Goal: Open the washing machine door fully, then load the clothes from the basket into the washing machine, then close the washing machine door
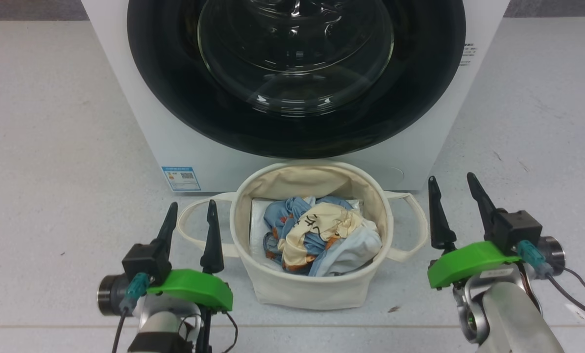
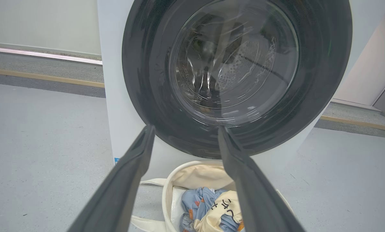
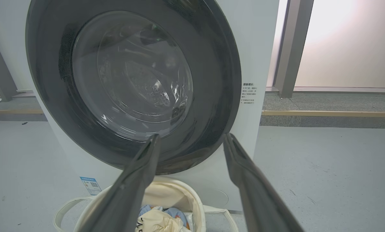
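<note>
Main worry here: the washing machine door (image 1: 296, 73) sits shut on the washing machine (image 1: 121, 98), all glossy black with no handle I can make out, so a finger could skate off the rim instead of hooking it. The basket (image 1: 312, 290) on the floor (image 1: 52, 147) right under it (clothes (image 1: 317, 235) heaped inside) looks close enough to get bumped when the door swings. Both sets of fingers are spread wide and empty, with the left gripper (image 1: 192, 203) just left of the basket, the right gripper (image 1: 450, 176) just right of it, and the door ahead of both, untouched.
</note>
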